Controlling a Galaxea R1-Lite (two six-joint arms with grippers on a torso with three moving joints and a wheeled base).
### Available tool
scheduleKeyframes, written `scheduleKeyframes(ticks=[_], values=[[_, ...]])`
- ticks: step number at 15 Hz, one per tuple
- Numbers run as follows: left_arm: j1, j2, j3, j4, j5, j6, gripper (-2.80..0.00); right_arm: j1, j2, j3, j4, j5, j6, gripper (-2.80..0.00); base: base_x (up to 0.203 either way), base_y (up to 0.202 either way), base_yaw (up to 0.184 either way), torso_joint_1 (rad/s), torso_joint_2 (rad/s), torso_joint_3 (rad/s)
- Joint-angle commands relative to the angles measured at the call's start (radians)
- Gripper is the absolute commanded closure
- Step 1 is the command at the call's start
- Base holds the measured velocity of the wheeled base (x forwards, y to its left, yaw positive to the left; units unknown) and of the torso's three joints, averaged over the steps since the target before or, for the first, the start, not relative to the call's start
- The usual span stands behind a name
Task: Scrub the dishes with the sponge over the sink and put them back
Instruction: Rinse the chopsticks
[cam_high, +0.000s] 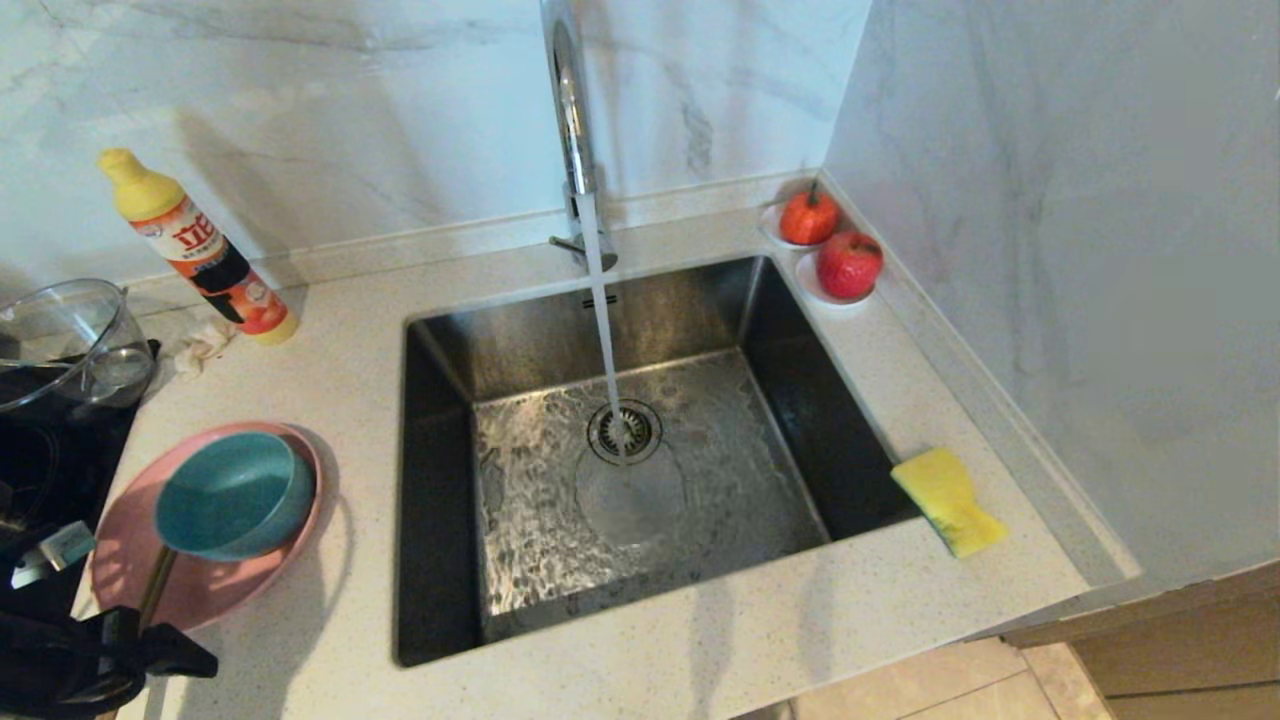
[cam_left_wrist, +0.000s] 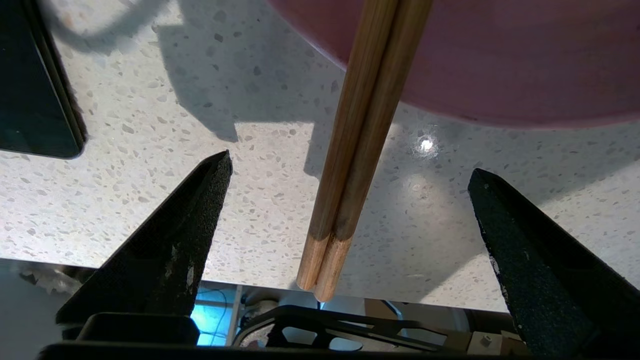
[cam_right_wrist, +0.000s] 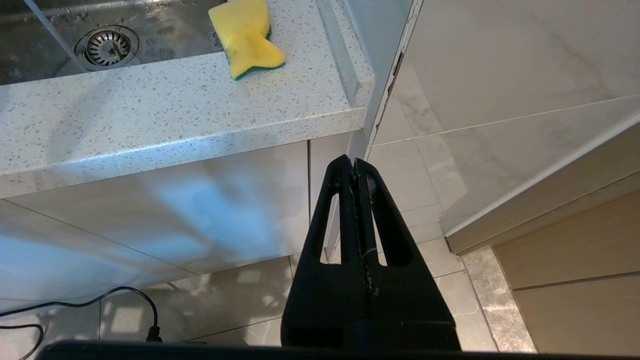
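Observation:
The pink plate (cam_high: 205, 585) lies on the counter left of the sink (cam_high: 440, 520), with the teal bowl (cam_high: 235, 495) in it. A pair of wooden chopsticks (cam_high: 156, 590) leans out over the plate's near rim. My left gripper (cam_high: 150, 650) hovers at the counter's front left, open. In the left wrist view its fingers (cam_left_wrist: 350, 165) stand wide on either side of the chopstick ends (cam_left_wrist: 345, 200), apart from them, and the plate (cam_left_wrist: 500, 60) lies just beyond. The yellow sponge (cam_high: 948, 500) (cam_right_wrist: 246, 37) lies at the sink's right edge. My right gripper (cam_right_wrist: 352, 161) hangs shut out past the counter front, above its height.
Water runs from the chrome faucet (cam_high: 572, 110) onto the drain (cam_high: 624, 430). A yellow-capped detergent bottle (cam_high: 200, 250) and a glass bowl (cam_high: 70, 340) stand at the back left, beside a black hob (cam_high: 40, 470). Two saucers of red fruit (cam_high: 848, 265) sit by the marble right wall (cam_high: 1050, 250).

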Motion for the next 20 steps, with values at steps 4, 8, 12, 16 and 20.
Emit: scheduleKeyframes(ticks=[4, 8, 12, 16, 20], values=[[0.000, -0.005, 0.003, 0.002, -0.004, -0.002, 0.00, 0.001, 0.001, 0.000, 0.000, 0.001, 0.000, 0.00, 0.000, 0.000, 0.000, 0.000, 0.00, 0.000], [0.000, -0.005, 0.005, 0.002, -0.004, -0.003, 0.00, 0.000, 0.001, 0.000, 0.000, 0.001, 0.000, 0.00, 0.000, 0.000, 0.000, 0.000, 0.00, 0.000], [0.000, -0.012, 0.022, 0.003, -0.011, -0.003, 0.00, -0.001, 0.001, 0.000, 0.000, 0.001, 0.000, 0.00, 0.000, 0.000, 0.000, 0.000, 0.00, 0.000], [0.000, -0.079, 0.017, 0.005, -0.050, -0.004, 0.00, 0.000, 0.000, 0.000, 0.000, 0.001, 0.000, 0.00, 0.000, 0.000, 0.000, 0.000, 0.00, 0.000], [0.000, -0.247, 0.005, 0.012, -0.042, -0.037, 0.00, -0.001, 0.001, 0.000, 0.000, 0.001, 0.000, 0.00, 0.000, 0.000, 0.000, 0.000, 0.00, 0.000]])
